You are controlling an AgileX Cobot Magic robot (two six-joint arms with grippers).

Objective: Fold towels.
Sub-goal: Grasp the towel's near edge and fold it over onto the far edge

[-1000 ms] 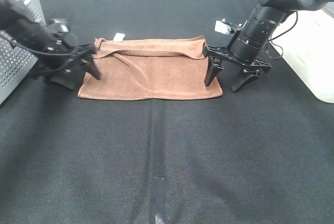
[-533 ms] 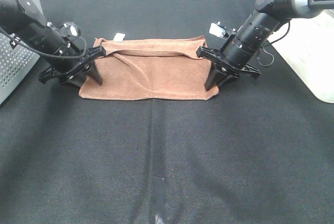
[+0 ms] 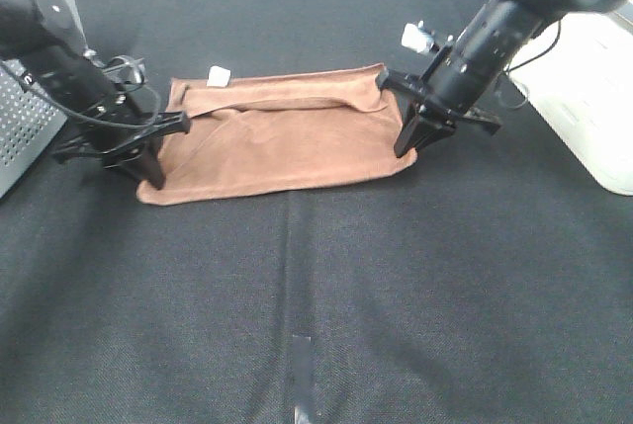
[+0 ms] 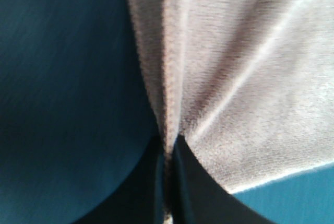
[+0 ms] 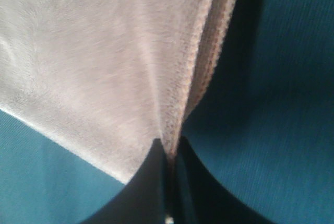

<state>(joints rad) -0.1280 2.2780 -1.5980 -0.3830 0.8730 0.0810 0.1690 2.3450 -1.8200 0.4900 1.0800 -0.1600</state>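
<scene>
Exterior high view lets us read the scene from the near side. Closest to us the dark table [image 3: 297, 296] carries only a pale strip [image 3: 302, 365] on its centre line. Beyond that the reddish-brown towel [image 3: 277, 137] lies across the middle, its long side running left to right and its near edge slanting.

At the near-left corner the left end effector [image 3: 151, 172] is pressed together on the cloth. In the left wrist view we see the hem pinched, with creases fanning away from it. At the right short edge the right end effector [image 3: 406, 145] pinches the cloth the same way, and the right wrist view confirms it.

Farther back a rumpled ridge runs along the far side, and a white tag [image 3: 219, 75] sits at the far-left corner.

We judge a fold is beginning, with both ends gripped. The next move calls for raising both ends evenly, keeping the cloth taut between them, and carrying the near edge over to meet the far edge.
</scene>
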